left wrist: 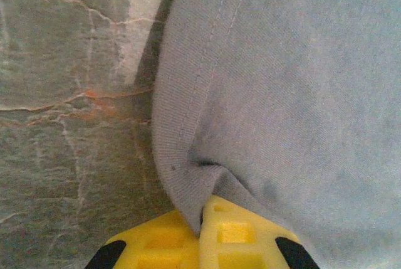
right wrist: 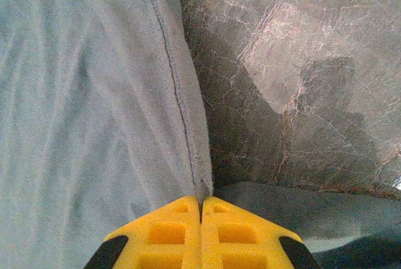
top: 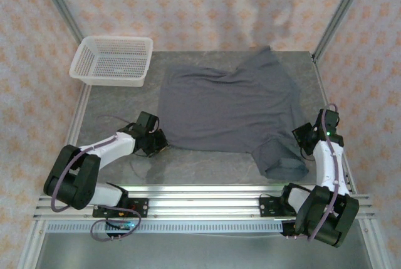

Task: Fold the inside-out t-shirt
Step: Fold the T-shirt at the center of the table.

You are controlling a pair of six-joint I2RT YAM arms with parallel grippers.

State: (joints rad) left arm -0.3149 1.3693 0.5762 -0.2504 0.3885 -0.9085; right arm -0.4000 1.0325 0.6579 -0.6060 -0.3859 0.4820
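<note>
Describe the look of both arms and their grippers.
The left arm and right arm have white links, chunky black joints and a mauve cable looped along each. The left gripper and right gripper have yellow moulded fingers with square recesses, black at the outer base.

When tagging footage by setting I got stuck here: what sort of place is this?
Probably a robot lab test cell, not a home: robot arms bolted to an aluminium rail, printed backdrop walls behind a framed tabletop, one grey t-shirt staged.
</note>
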